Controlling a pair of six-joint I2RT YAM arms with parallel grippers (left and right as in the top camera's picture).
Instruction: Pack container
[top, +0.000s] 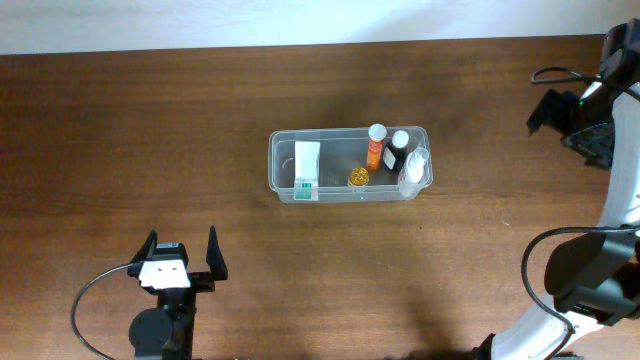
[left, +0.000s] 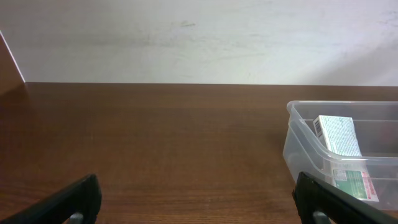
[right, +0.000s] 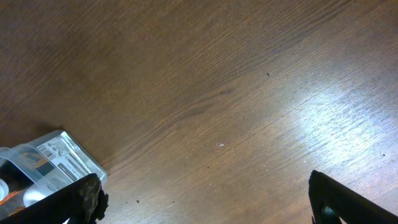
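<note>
1. Left gripper (left: 196, 180) is sitting nearest the lens in its wrist view. Its dark jaws are filling the two bottom corners, spread wide and grasping nothing. Overhead it is parking at lower left.
2. Right gripper (right: 204, 179) is likewise standing released, with its jaws in the bottom corners of its wrist view and only wood grain between them. Overhead it is hanging at the upper right.
3. Container (top: 272, 165) is resting on the table (top: 150, 120) at the middle of the overhead frame, well apart from both grippers. It is also showing at the right edge of the left wrist view.
4. It is looking clear and rectangular, with rounded corners and a rim. Its long side is running left to right, and no lid is showing.
5. Inside, a box (top: 307, 168) is standing at the left end. An orange bottle (top: 375, 146), a dark bottle (top: 399, 150) and a clear bottle (top: 413, 172) are crowding the right end. A small yellow piece (top: 358, 178) is lying between, near the lower wall.
6. Judging by this, packing is seeming finished or nearly so, since nothing loose is showing outside the container. Any next move is calling for an item from beyond these views, lowered into the free middle without tipping the bottles.
</note>
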